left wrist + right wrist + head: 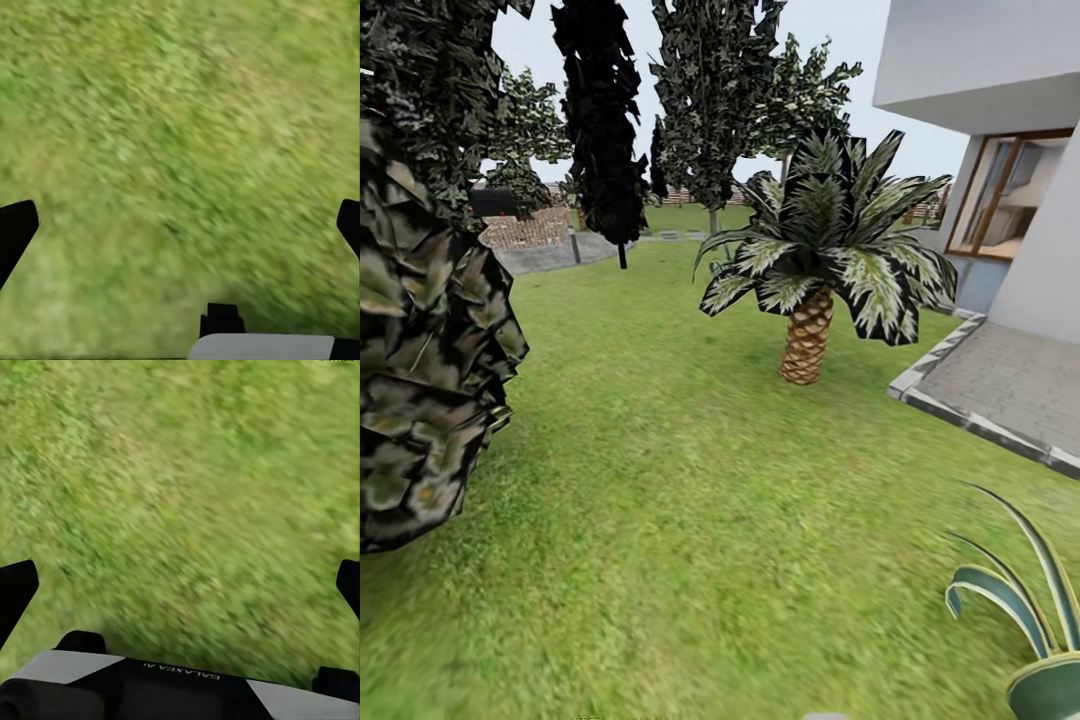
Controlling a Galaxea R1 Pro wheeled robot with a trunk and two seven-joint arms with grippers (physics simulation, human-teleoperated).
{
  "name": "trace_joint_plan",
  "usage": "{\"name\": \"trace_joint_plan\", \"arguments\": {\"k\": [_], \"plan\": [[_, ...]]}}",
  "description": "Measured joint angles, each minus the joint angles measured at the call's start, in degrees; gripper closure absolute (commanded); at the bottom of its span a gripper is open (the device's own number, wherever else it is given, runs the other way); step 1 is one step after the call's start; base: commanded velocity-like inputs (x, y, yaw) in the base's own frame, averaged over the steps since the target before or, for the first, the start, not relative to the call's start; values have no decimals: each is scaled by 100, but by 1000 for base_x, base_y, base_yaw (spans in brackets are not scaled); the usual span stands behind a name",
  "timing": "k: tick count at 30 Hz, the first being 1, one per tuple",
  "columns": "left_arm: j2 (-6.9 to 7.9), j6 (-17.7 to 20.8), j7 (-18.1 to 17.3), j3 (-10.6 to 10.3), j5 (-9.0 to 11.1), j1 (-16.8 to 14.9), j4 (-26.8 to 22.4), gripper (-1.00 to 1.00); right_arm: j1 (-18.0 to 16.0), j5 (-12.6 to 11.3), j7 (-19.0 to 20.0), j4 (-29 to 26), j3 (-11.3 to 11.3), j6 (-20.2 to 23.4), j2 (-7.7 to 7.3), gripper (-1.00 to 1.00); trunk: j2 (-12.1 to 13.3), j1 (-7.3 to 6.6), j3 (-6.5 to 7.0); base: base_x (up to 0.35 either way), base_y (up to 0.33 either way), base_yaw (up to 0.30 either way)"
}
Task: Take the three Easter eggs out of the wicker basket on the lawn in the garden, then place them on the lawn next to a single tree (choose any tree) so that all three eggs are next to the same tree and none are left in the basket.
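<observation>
Well, the robot is out in the garden, looking across a broad stretch of lawn [660,480] that fills the lower half of the head view. A palm [815,270] with a scaly brown trunk and green-and-white fronds stands on the grass right of centre, near the edge of a grey paved patio [1010,390] bordered by a pale kerb. Behind the patio rises the white house [1000,70], with a wood-framed window [1010,195] in its wall. Very close on the left hangs a mass of dark, angular, pale-speckled leaves from a tree [425,330], so near that its trunk is out of sight. Farther back stand a thin tree [600,120] with almost black foliage and a taller leafy one [715,100] beside it, with a strip of paving and a fence beyond them. At the lower right corner a potted plant [1030,620] with long striped leaves pokes into view.

Both wrist cameras look down on blurred green grass. The left gripper [180,225] has its two dark fingertips [15,232] at opposite edges of the picture, spread wide with nothing but lawn between them. The right gripper [180,585] is the same: fingertips [15,592] far apart, released, holding nothing, with part of the robot's grey-and-black body showing near it.
</observation>
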Motion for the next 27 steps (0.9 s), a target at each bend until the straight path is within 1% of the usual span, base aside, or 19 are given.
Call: {"name": "trace_joint_plan", "arguments": {"k": [27], "plan": [[11,2,-3,6,0,2,8,-100,0,5,-11,2,8,0,8,-100,0,0,0,0,0,288]]}}
